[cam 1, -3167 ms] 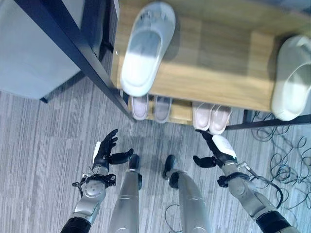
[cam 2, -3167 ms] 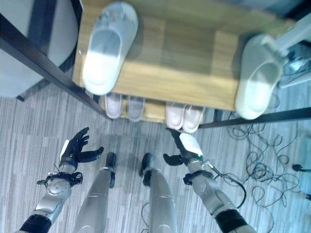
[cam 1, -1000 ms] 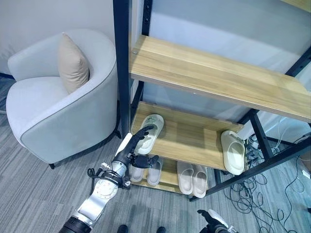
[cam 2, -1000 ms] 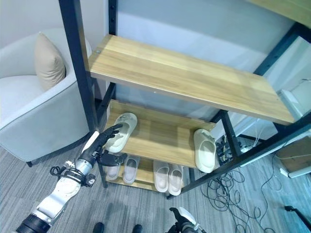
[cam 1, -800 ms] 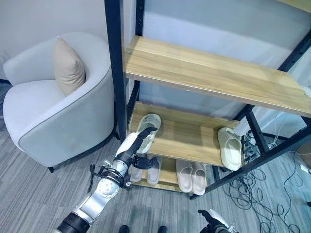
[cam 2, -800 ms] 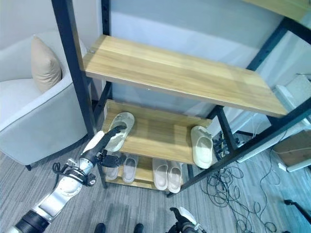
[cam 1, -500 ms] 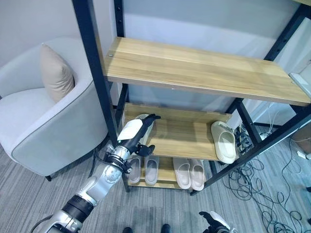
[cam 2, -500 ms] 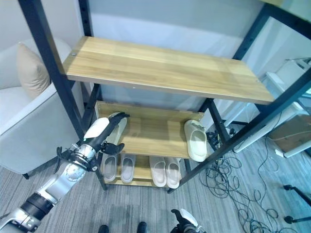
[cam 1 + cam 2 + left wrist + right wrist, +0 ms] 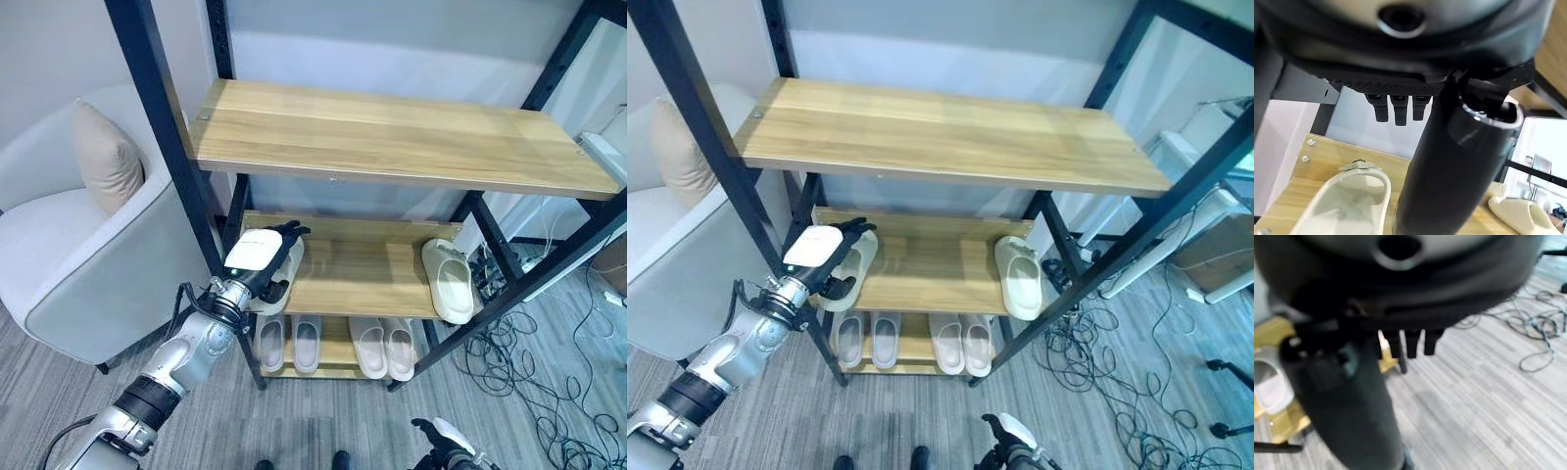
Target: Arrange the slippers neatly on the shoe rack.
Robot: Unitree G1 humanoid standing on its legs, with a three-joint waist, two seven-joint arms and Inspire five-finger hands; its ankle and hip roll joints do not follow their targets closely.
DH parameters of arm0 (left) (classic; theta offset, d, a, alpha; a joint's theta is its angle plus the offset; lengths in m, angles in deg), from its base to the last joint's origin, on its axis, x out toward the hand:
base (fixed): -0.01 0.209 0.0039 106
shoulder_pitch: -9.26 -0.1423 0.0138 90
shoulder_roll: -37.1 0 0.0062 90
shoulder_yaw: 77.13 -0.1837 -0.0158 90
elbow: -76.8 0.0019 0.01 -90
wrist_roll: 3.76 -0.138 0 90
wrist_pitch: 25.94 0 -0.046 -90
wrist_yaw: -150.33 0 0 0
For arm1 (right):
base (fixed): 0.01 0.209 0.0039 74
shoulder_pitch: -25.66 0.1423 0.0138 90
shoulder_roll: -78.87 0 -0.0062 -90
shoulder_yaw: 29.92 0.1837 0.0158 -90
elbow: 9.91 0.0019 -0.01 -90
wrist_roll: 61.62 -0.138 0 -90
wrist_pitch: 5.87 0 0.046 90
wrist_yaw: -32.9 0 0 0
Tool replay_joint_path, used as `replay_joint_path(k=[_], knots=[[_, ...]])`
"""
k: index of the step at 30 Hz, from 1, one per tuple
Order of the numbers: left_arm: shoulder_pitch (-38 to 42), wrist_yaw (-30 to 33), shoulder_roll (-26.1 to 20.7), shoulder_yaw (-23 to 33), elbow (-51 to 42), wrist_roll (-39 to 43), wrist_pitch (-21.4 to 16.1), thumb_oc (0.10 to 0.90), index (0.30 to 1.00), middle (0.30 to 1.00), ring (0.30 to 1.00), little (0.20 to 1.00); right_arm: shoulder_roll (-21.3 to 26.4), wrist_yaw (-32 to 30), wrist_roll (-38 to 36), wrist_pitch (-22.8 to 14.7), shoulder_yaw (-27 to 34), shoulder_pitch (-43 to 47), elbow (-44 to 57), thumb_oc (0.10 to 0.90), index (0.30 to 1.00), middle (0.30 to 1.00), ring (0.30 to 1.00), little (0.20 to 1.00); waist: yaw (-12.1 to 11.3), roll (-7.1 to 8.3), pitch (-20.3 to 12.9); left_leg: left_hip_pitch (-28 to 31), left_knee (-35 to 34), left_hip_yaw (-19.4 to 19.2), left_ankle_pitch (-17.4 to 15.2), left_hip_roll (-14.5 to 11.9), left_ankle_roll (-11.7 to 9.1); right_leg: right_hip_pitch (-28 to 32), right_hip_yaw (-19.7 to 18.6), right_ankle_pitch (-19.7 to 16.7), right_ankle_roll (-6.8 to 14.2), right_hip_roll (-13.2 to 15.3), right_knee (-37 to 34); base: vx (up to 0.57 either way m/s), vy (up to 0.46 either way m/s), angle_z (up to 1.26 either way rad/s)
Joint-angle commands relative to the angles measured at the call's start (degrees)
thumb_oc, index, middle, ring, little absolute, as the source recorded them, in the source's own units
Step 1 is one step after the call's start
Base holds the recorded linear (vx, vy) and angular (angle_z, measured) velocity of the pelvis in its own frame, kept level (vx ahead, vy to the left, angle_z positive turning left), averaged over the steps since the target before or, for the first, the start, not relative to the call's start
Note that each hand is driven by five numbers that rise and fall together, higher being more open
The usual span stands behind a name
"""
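On the rack's middle shelf [image 9: 362, 276] a pale slipper [image 9: 860, 253] lies at the left end, toe toward the back. My left hand [image 9: 257, 257], white cover up, hovers over its heel with the fingers straight and open. The left wrist view shows the same slipper [image 9: 1347, 200] just below my thumb, not gripped. A second pale slipper [image 9: 449, 282] lies at the shelf's right end, its heel over the front edge. My right hand [image 9: 443, 454] hangs low by the floor, relaxed and open.
Two pairs of light slippers [image 9: 286, 343] [image 9: 385, 348] stand side by side on the bottom shelf. A wide upper shelf [image 9: 392, 137] overhangs the middle one. A grey armchair [image 9: 69, 264] with a beige cushion [image 9: 103, 157] stands left of the rack. Cables [image 9: 534, 362] trail on the floor at right.
The camera has moved, shifting the whole picture. My left hand has reached further in and turned over the left slipper's heel. Both slippers lie where they were.
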State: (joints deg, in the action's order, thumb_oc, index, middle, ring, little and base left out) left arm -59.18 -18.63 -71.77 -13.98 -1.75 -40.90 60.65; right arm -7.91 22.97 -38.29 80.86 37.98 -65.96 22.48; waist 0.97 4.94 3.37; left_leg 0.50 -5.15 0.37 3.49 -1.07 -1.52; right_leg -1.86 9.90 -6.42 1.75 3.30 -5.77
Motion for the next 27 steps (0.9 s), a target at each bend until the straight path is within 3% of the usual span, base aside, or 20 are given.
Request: replay_joint_path(k=[1,14,15,16,17,19,27], knots=[[15.3,3.8,-0.7,0.2,2.3,-2.8,-0.4,0.8,0.9,0.9,0.9,0.9,5.5,-0.5,-0.5,-1.0,-1.0,2.6,2.6,0.8,0.9,0.9,0.9,0.9,-0.3,-0.3,-0.4,-0.3,0.2,-0.2,-6.5,0.1,-0.9,2.3,0.6,6.8,6.4,3.0,1.1,0.0,0.0,0.0],[26.8,3.4,-1.7,-6.3,13.8,-8.4,3.7,0.8,0.9,0.9,0.9,0.9,6.6,-0.6,-0.9,-1.0,-2.1,3.2,4.6,0.8,0.9,0.9,0.9,0.9,1.3,-0.1,0.7,-3.9,0.2,-0.9,-5.4,-0.3,-1.1,-1.4,-0.1,5.8,6.7,2.7,1.0,-0.01,-0.001,0.0],[27.4,3.3,-1.9,-6.6,14.4,-8.5,3.8,0.765,0.848,0.848,0.848,0.848,6.7,-0.6,-1.0,-1.0,-2.1,3.3,4.7,0.8,0.9,0.9,0.9,0.9,1.4,-0.07,0.7,-4.2,0.2,-0.9,-5.3,-0.3,-1.0,-1.7,-0.2,5.7,6.7,2.7,1.0,-0.04,0.001,-0.05],[28.0,3.2,-2.0,-7.0,14.9,-8.6,3.8,0.765,0.848,0.848,0.848,0.848,6.7,-0.6,-1.0,-0.9,-2.2,3.3,4.7,0.8,0.9,0.9,0.9,0.9,1.5,-0.02,0.8,-4.4,0.2,-1.0,-5.2,-0.4,-1.1,-2.1,-0.3,5.7,6.7,2.7,1.0,-0.01,0.007,-0.09],[28.4,2.9,-2.1,-7.4,15.5,-8.6,3.9,0.491,0.436,0.436,0.436,0.436,6.7,-0.6,-1.0,-0.8,-2.3,3.4,4.7,0.8,0.9,0.9,0.9,0.9,1.6,0.05,0.8,-4.6,0.2,-1.2,-5.2,-0.4,-1.1,-2.3,-0.5,5.5,6.8,2.7,1.0,-0.01,0.006,-0.13],[29.0,2.8,-2.2,-7.9,16.1,-8.6,4.0,0.4,0.3,0.3,0.3,0.3,6.7,-0.5,-1.1,-0.8,-2.3,3.4,4.8,0.8,0.9,0.9,0.9,0.9,1.6,0.17,0.8,-4.8,0.2,-1.2,-5.2,-0.4,-1.0,-2.7,-0.7,5.5,6.8,2.6,1.0,-0.01,0.001,-0.12],[30.7,2.9,-2.5,-8.3,16.6,-7.5,3.9,0.4,0.3,0.3,0.3,0.3,6.8,-0.5,-1.4,-1.1,-2.7,3.5,5.5,0.8,0.9,0.9,0.9,0.9,1.6,1.02,0.8,-4.8,0.2,-1.8,-5.5,-0.6,-1.0,-3.1,-1.4,5.3,6.8,2.3,0.9,0.0,0.001,-0.02]])
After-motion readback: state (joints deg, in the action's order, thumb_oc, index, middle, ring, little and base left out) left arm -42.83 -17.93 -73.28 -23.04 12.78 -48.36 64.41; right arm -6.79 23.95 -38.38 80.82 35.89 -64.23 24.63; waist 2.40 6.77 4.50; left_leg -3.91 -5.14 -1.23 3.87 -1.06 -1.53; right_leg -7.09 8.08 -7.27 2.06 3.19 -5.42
